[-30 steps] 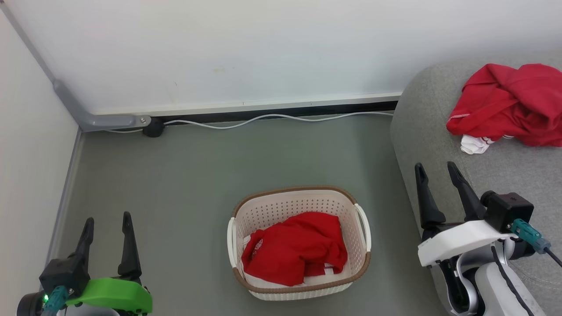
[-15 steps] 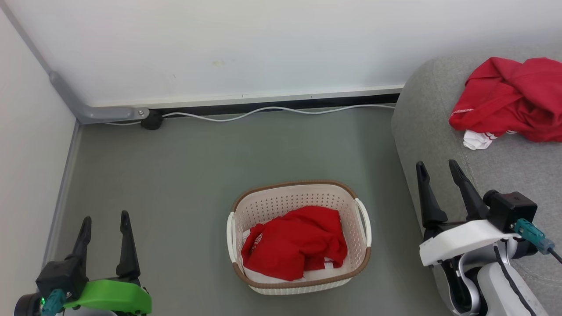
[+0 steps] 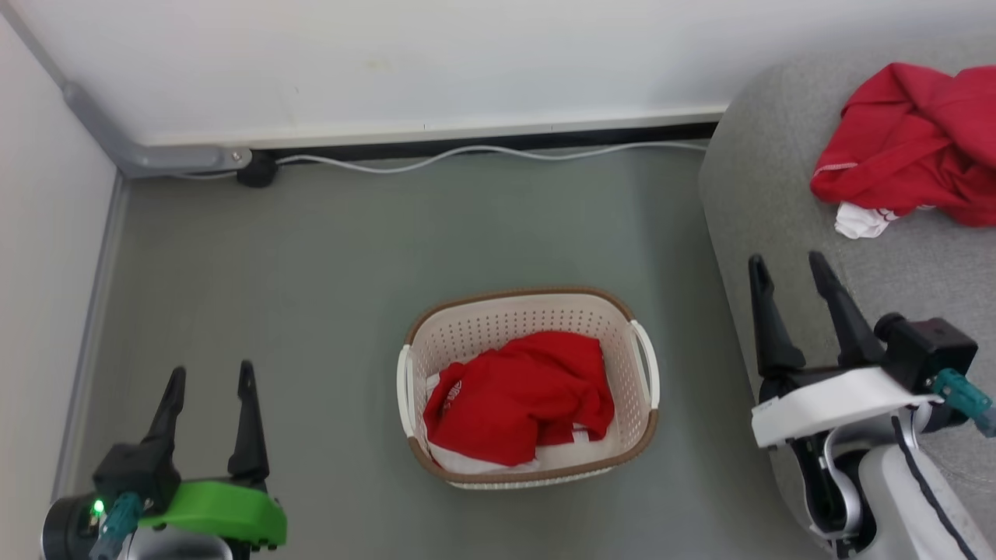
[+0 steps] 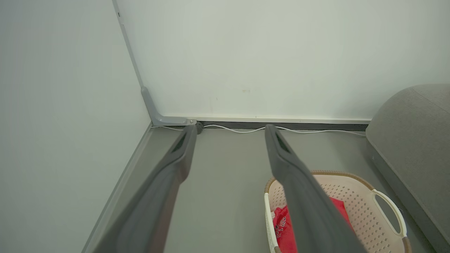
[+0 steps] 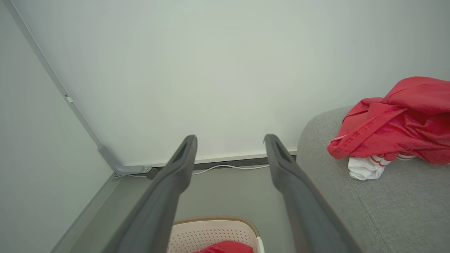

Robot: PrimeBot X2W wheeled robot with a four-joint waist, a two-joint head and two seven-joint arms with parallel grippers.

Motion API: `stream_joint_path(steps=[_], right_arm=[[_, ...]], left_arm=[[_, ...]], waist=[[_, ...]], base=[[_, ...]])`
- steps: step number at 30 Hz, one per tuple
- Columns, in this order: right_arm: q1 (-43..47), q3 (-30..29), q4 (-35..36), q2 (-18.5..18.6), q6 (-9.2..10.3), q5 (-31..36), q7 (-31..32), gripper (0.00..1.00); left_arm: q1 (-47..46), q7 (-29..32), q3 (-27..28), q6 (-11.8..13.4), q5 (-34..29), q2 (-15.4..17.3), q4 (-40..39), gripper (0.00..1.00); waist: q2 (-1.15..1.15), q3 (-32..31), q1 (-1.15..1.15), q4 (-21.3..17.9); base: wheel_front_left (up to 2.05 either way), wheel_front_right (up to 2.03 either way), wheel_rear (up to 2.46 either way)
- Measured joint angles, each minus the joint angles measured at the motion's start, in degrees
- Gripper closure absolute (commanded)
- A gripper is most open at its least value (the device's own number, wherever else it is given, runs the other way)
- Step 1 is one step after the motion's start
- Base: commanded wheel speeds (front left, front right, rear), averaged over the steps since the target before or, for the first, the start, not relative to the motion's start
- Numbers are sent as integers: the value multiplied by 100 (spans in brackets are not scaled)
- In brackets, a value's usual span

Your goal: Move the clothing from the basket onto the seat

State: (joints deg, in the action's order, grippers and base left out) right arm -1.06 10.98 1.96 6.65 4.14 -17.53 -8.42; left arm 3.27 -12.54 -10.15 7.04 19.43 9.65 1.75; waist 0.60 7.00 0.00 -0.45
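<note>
Head view: basket (image 3: 506, 323) sits on the grey floor (image 3: 311, 257), low centre. First red garment (image 3: 521, 397) is bunched inside it, with white fabric showing along its 6 o'clock edge. Seat (image 3: 778, 179) is at 3 o'clock from the basket, with a strip of floor between them. Second red garment (image 3: 910, 148) lies crumpled on the seat, at about 2 o'clock from the basket, and a white bit pokes out at its 7 o'clock.

Left gripper (image 3: 212, 369) is at 8 o'clock from the basket, over bare floor, jaws spread, nothing between them. Right gripper (image 3: 785, 259) is at 3 o'clock from the basket, in front of the seat's rounded edge, jaws spread, empty.

White cable (image 3: 467, 152) runs along the wall base at 12 o'clock.

Left wrist view: basket at 5 o'clock, partly behind one finger. Right wrist view: second red garment at 3 o'clock, basket rim at 6 o'clock.
</note>
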Motion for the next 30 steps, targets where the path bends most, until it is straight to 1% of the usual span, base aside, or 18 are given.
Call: stream_joint_path(steps=[4, 7, 8, 11, 12, 21, 30], right_arm=[[-240, -73, 146, 22, 2, 4, 14, 0], [-399, -151, 227, 41, 15, 11, 15, 0], [-454, -171, 252, 53, 54, 12, 15, 0], [-633, -210, 326, 66, 53, 13, 16, 0], [-633, -210, 326, 66, 53, 13, 16, 0], [-1366, -272, 535, 64, 54, 21, 49, 0], [-2290, -246, 771, 59, 49, 46, 92, 0]], left_arm=[[-397, 85, -186, -56, -45, 2, 40, 0], [-722, 199, -396, -152, -201, -5, 162, 0], [-820, 237, -469, -166, -268, -7, 208, 0], [-1126, 346, -666, -274, -367, -30, 400, 0], [-1126, 346, -666, -274, -367, -30, 400, 0], [-1990, 642, -1215, -509, -730, -204, 1072, 0], [-2707, 849, -1569, -660, -1023, -386, 1742, 0]], waist=[[0, 259, 0, -12], [0, 473, 0, -29], [0, 547, 0, -35], [0, 774, 1, -58], [0, 774, 1, -58], [0, 1483, 1, -177], [0, 2203, 1, -361]], base=[[0, 0, 0], [0, 0, 0], [0, 0, 0], [0, 0, 0], [0, 0, 0], [0, 0, 0], [0, 0, 0]])
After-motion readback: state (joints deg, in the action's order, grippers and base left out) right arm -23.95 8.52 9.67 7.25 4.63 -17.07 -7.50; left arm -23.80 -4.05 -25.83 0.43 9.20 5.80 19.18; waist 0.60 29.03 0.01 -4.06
